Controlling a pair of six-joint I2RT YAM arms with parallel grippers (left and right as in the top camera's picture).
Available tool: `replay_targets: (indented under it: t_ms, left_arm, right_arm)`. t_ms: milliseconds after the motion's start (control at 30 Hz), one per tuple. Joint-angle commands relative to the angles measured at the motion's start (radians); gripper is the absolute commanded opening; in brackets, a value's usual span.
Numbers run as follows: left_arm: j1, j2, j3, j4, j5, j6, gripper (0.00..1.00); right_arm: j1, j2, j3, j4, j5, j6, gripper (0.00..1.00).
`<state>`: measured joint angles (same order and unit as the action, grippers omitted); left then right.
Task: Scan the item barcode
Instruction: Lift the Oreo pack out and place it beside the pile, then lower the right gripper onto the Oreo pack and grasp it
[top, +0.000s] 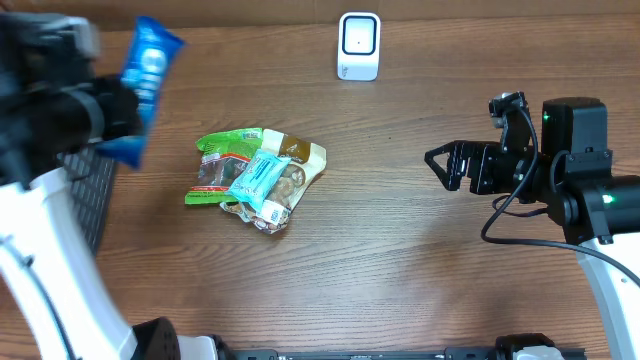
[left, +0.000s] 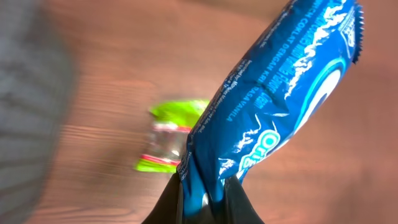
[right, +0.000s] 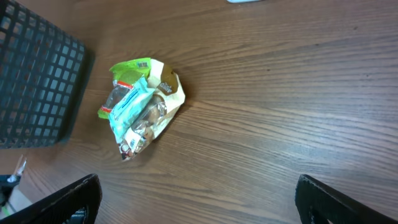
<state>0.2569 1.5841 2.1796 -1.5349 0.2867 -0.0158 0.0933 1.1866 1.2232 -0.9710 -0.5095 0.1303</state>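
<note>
The left pincer (left: 205, 198) is clamped together on the crimped lower end of the blue packet (left: 280, 106), so the packet stands up and away from the fingers with most of its printed length free. By my judgement that grip leaves its faces bare for a reader instead of hiding them under the fingers. The packet is in the air at the far left of the surface (top: 420, 270), near the black mesh basket (top: 92, 195). It is tilted, with its upper end leaning towards the white scanner (top: 359, 45), which stands at the far edge near the middle, well apart from the packet. I cannot tell where the barcode is printed; the side facing the wrist camera shows only brand lettering and a line of small text. The pile of snack packets (top: 255, 180) lies on the surface between the two arms, probably waiting its turn. The right pincer (top: 447, 166) hovers with its fingers wide apart and nothing between them, pointing towards the pile and well clear of the blue packet, likely parked out of the way. What remains, as I judge it, is to carry the packet across to the scanner and turn its barcode to the window.
</note>
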Motion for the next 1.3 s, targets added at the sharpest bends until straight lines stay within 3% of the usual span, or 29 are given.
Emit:
replay_targets:
  t_ms: [0, 167, 233, 333, 467, 533, 600, 633, 667, 767, 933, 1033, 1267]
  left_arm:
    - [-0.215, 0.039, -0.242, 0.089, 0.032, -0.005, 0.04]
    - [-0.444, 0.113, -0.559, 0.369, 0.23, -0.037, 0.04]
    - [-0.521, 0.184, -0.665, 0.498, 0.227, -0.106, 0.04]
    - [-0.576, 0.294, -0.723, 0.581, 0.227, -0.206, 0.04]
    - [-0.611, 0.398, -0.726, 0.605, 0.225, -0.241, 0.04]
    - [-0.62, 0.413, -0.726, 0.605, 0.227, -0.238, 0.31]
    - [-0.62, 0.394, -0.708, 0.591, 0.231, -0.234, 0.68]
    - [-0.618, 0.363, -0.661, 0.544, 0.229, -0.179, 0.91]
    - [-0.614, 0.345, -0.626, 0.509, 0.207, -0.15, 1.0]
    - [-0.571, 0.262, -0.446, 0.37, 0.055, -0.13, 1.0]
    - [-0.467, 0.101, -0.167, 0.311, -0.011, -0.119, 1.0]
    - [-0.414, 0.024, -0.132, 0.37, -0.114, -0.13, 1.0]
    - [-0.401, 0.022, -0.138, 0.349, -0.299, -0.149, 1.0]
  right_arm:
    - [0.003, -0.006, 0.021, 0.01, -0.008, 0.001, 1.0]
    - [0.003, -0.006, 0.021, 0.019, -0.008, 0.001, 1.0]
    - [0.003, -0.006, 0.021, 0.019, -0.008, 0.001, 1.0]
    - [0.003, -0.006, 0.021, 0.019, -0.008, 0.001, 1.0]
    - [0.003, -0.006, 0.021, 0.019, -0.008, 0.001, 1.0]
    - [0.003, -0.006, 0.021, 0.019, -0.008, 0.001, 1.0]
    - [0.003, -0.006, 0.021, 0.021, -0.008, 0.001, 1.0]
    - [0.003, -0.006, 0.021, 0.025, -0.008, 0.001, 1.0]
    - [0.003, -0.006, 0.021, 0.026, -0.008, 0.002, 1.0]
    - [0.003, 0.016, 0.021, 0.037, -0.008, 0.08, 0.99]
    - [0.027, 0.147, 0.021, 0.081, -0.008, 0.354, 0.83]
    - [0.102, 0.274, 0.021, 0.108, 0.011, 0.534, 0.71]
    - [0.355, 0.52, 0.021, 0.218, 0.103, 0.697, 0.71]
